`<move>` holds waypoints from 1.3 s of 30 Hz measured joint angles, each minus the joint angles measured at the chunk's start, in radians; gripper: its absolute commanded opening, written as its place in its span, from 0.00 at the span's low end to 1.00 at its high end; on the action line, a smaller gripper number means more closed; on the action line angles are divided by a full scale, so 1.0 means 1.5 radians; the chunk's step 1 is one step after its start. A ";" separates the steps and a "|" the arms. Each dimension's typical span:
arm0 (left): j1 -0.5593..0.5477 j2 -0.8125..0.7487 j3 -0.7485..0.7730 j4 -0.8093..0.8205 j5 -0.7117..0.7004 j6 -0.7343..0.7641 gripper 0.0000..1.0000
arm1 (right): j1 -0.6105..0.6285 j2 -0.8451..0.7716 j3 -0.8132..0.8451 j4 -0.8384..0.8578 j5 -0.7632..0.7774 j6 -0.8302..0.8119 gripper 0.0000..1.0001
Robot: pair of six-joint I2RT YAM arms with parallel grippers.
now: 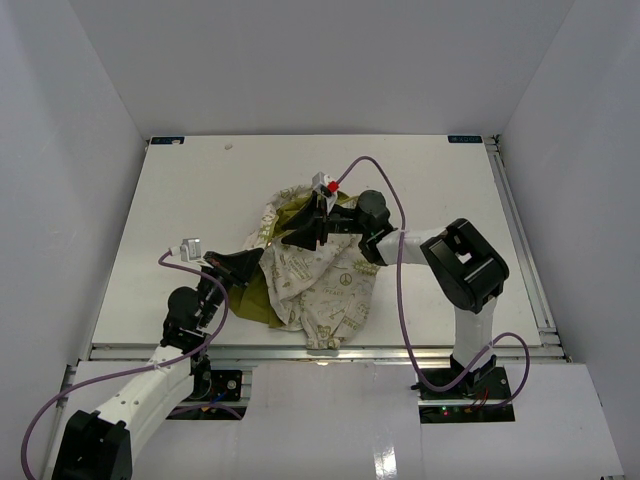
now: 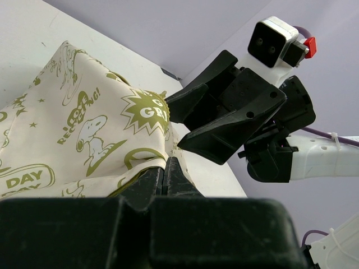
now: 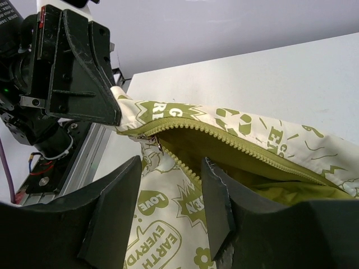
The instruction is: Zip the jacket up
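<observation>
L claw [image 2: 165, 171] clenched on jacket [image 2: 84, 129] hem; R claw [image 3: 168, 204] half open. It should nip the slider [image 3: 160, 147], prob that glint, squarely.

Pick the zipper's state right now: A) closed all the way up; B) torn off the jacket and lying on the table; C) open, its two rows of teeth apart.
C: the right wrist view shows the zipper on the jacket gaping, its two rows of teeth plainly spread apart.
</observation>
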 measured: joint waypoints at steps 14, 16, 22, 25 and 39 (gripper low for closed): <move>0.000 0.002 0.000 0.006 0.000 -0.003 0.00 | 0.014 0.027 0.013 0.036 -0.003 0.002 0.49; 0.000 0.002 0.000 0.007 0.000 -0.003 0.00 | 0.016 0.027 0.013 0.046 -0.004 0.004 0.48; 0.000 0.002 0.000 0.010 0.000 -0.003 0.00 | 0.023 0.028 0.013 0.063 -0.006 0.006 0.47; 0.000 0.002 0.000 0.010 0.000 -0.003 0.00 | 0.026 0.028 0.014 0.069 -0.006 0.010 0.46; 0.000 0.005 0.000 0.013 0.000 -0.003 0.00 | 0.036 0.034 0.023 0.072 -0.006 0.016 0.43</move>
